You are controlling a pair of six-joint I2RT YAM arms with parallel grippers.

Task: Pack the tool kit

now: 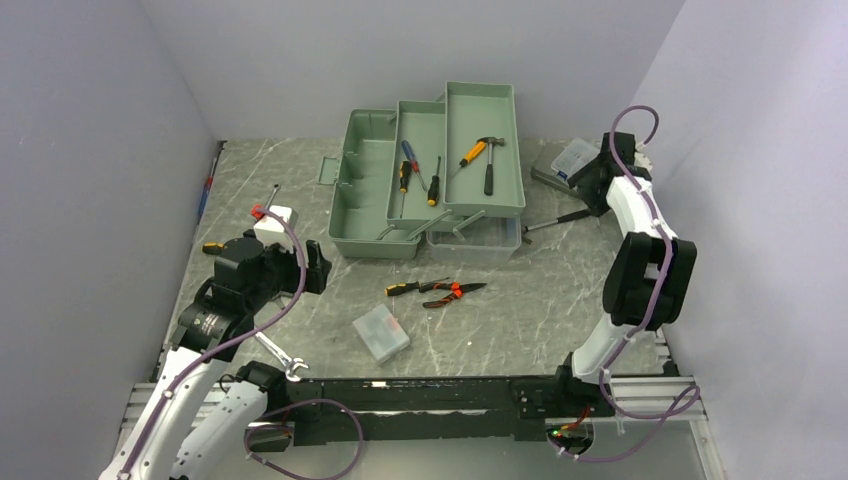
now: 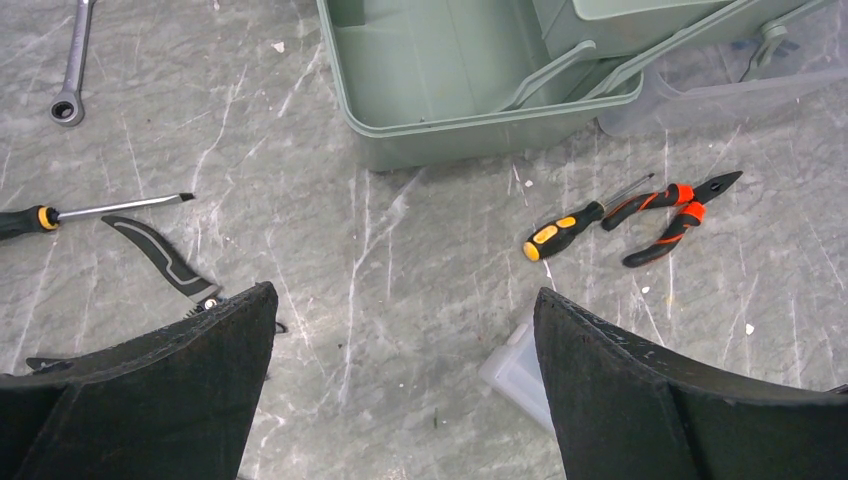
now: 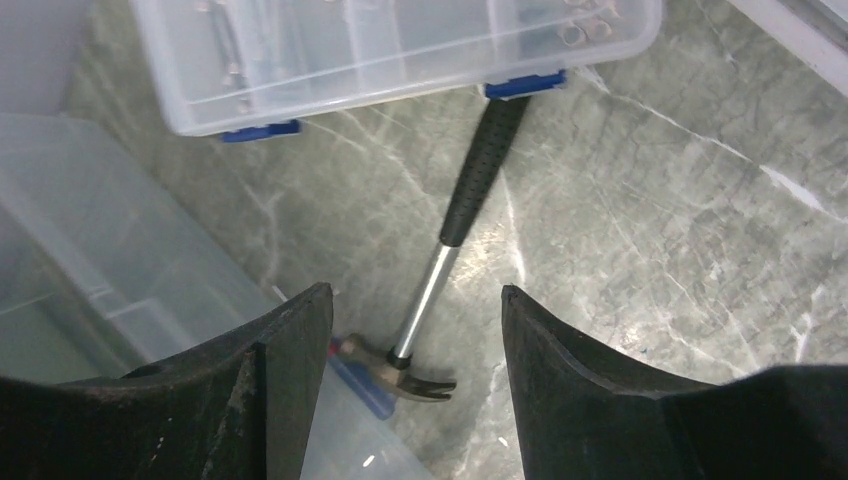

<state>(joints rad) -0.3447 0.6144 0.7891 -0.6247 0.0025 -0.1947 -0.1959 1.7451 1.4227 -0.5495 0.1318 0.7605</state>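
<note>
Right jaws are spread, empty, over the steel-shafted black-gripped hammer (image 3: 452, 235); left jaws likewise released. The clear plastic organiser box (image 3: 400, 50) touching its handle may be dragged.

**Closed-in grey workspace, soft light**

I look down on a table (image 1: 560, 300) topped in grey stone-look sheet with pale veins and small white flecks. A back wall (image 1: 300, 70), a left wall (image 1: 80, 180) and a right wall (image 1: 760, 150) box it in, all plain pale lavender-grey panels. The light is even and shadows are faint.
</note>
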